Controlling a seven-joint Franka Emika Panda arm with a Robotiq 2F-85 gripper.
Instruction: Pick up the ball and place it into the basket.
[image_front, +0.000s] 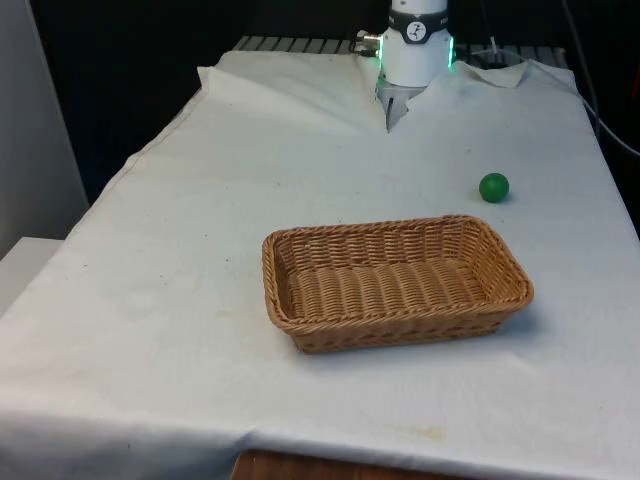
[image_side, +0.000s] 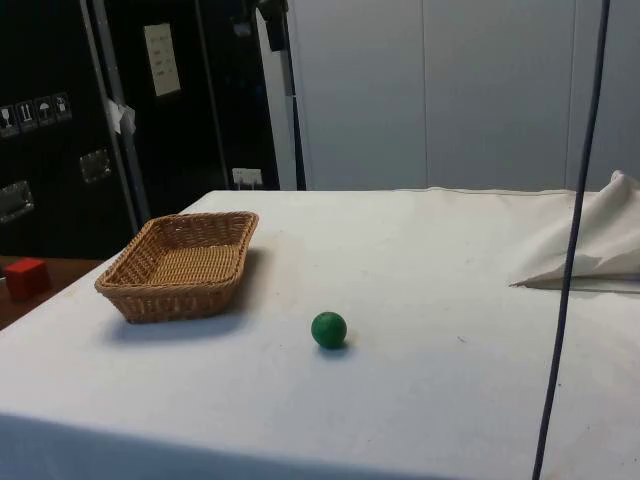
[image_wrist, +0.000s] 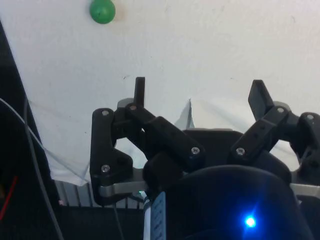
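Gripper (image_wrist: 200, 92): fingers spread wide, nothing between them. In the wrist view both black fingertips (image_wrist: 140, 89) hang above bare white cloth (image_wrist: 210, 45), well clear of any object.

Ball (image_front: 494, 187): small, green, round. Resting on the cloth, free of contact w/ anything else. In the front view it lies at approx. 1 o'clock from the basket (image_front: 395, 282), well apart from the rim, toward the front view's right. In the side view the ball (image_side: 329, 329) sits at approx. 4 o'clock from the basket (image_side: 180, 263), near but not touching. In the wrist view the ball (image_wrist: 102, 11) lies at approx. 11 o'clock from the gripper, well apart from the fingertips.

Basket: rectangular woven wicker, tan, shallow walls, upright on the cloth near table centre. Interior holds no object.

Robot base (image_front: 415, 45): white, at the table's far end, at approx. 12 o'clock from the basket in the front view.

Cloth: white, covers the tabletop; bunched into folds around the robot base, and a raised fold (image_side: 590, 245) shows at 3 o'clock in the side view.

Other items: red block (image_side: 26, 277) beyond the table edge at 9 o'clock from the basket, side view; dark cable (image_side: 570, 240) hangs vert. in the foreground of that view
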